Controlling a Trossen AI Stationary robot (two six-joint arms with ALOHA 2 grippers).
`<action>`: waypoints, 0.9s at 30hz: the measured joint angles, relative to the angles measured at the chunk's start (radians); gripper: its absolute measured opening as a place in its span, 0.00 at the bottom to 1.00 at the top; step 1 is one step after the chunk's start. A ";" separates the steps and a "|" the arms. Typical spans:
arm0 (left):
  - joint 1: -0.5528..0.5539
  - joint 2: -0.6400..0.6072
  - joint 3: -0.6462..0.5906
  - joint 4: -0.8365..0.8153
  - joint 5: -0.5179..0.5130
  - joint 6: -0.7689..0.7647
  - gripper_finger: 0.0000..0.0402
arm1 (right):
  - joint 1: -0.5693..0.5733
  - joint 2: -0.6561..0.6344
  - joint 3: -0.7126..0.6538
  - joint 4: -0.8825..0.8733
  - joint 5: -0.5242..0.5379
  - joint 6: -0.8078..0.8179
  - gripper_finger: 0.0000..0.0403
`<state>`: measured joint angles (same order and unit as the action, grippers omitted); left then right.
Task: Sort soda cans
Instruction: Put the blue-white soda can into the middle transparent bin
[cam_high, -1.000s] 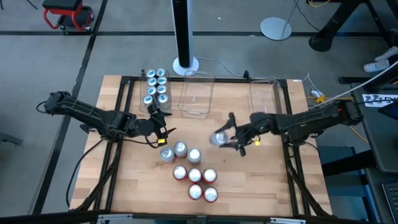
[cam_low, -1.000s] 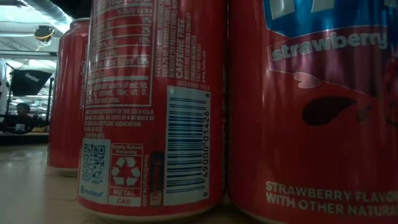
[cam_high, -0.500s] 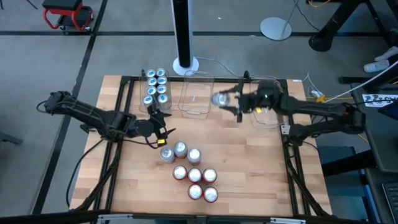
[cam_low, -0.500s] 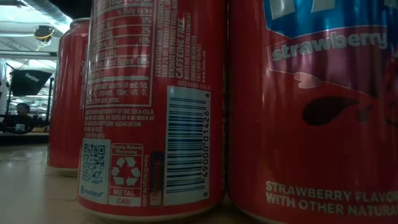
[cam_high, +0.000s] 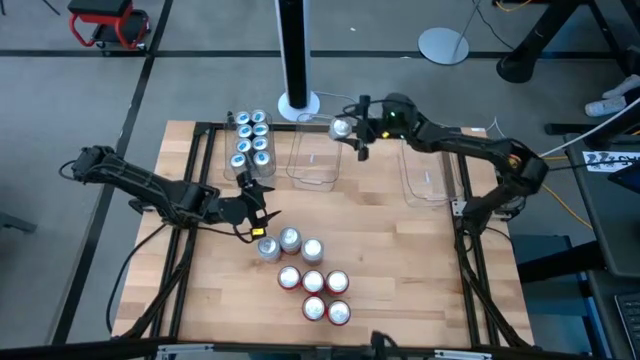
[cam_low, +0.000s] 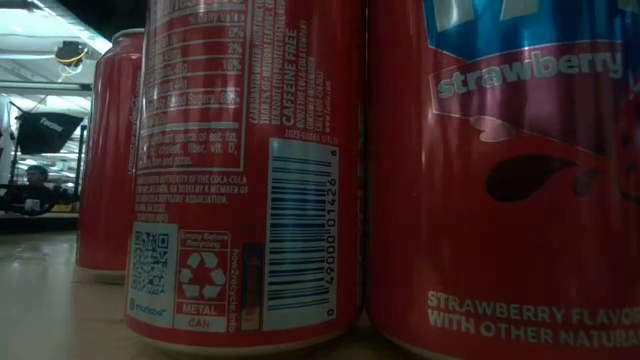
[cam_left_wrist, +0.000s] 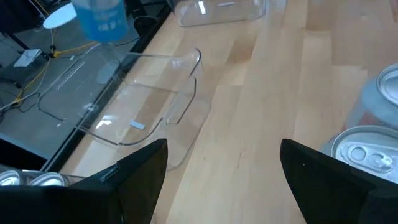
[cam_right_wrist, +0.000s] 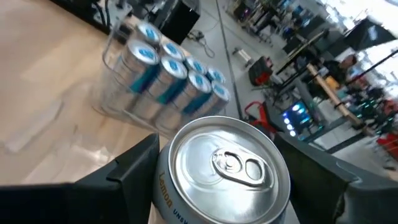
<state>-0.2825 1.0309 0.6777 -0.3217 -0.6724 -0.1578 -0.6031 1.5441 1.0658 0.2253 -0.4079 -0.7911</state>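
- The right gripper has swung from above the middle of the table a second ago to the far edge, and now hangs over the far rim of the middle clear tub.
- Its fingers are closed on a silver can, carried along with it; the right wrist view shows the can's top between the two fingers and the word "Lemon" on its side.
- The left gripper has not moved: it hangs well above the table just beside the grey cans, fingers spread wide with nothing between them in the left wrist view.
- The blue-topped cans stay packed in the left tub; the right tub holds no can that can be made out.
- On the table the group is unchanged: three silver-grey cans in a row, five red cans nearer the front edge.
- The low view is nearly filled by red cans; one reads "strawberry", cut off at the frame edge, and both arms are hidden behind them.
- In the left wrist view a blue can in the distance is blurred, and a silver can top is cut off by that gripper's finger.
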 joint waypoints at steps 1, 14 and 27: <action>0.000 0.000 0.000 0.001 0.000 -0.002 0.75 | -0.012 0.020 0.014 -0.002 -0.008 0.000 0.69; 0.000 0.000 0.000 0.016 0.000 0.002 0.75 | -0.059 0.181 0.067 0.067 -0.024 0.006 0.69; 0.000 0.000 0.000 0.023 0.000 0.003 0.75 | -0.059 0.224 0.067 0.159 -0.019 0.025 0.69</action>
<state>-0.2825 1.0309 0.6777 -0.2984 -0.6721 -0.1545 -0.6617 1.7685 1.1332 0.3846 -0.4268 -0.7665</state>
